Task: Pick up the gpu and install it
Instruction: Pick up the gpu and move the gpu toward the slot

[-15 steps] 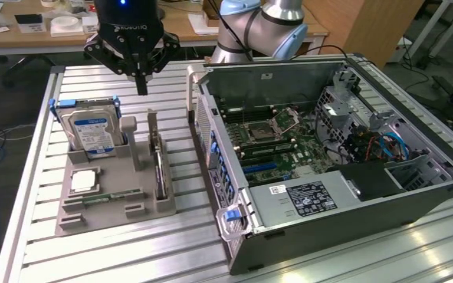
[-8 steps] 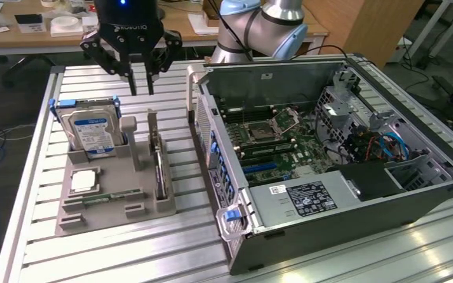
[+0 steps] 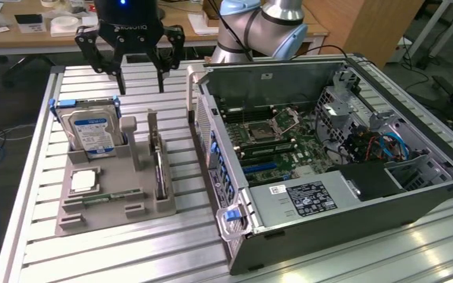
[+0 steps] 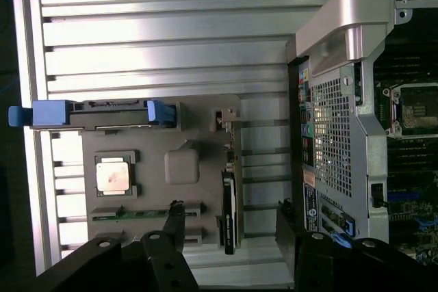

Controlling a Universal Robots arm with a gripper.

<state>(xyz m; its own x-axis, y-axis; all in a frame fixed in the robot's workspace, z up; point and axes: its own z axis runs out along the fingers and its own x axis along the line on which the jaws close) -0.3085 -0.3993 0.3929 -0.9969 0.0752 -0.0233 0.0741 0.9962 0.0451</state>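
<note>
The gripper (image 3: 141, 82) hangs above the slatted tabletop (image 3: 116, 259) with its jaws spread wide and nothing between them. The gpu (image 3: 160, 162) is untouched, standing on its edge in a slot of the grey tray (image 3: 108, 221), along the side nearest the open computer case (image 3: 329, 194). A hard drive (image 3: 92, 132) stands upright at the tray's other side. A square processor chip (image 3: 82, 181) lies flat just beside it.

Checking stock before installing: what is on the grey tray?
The grey tray holds an upright hard drive, a processor chip, a memory stick and the gpu standing on edge. The gpu's lower edge is hidden in its slot.
</note>
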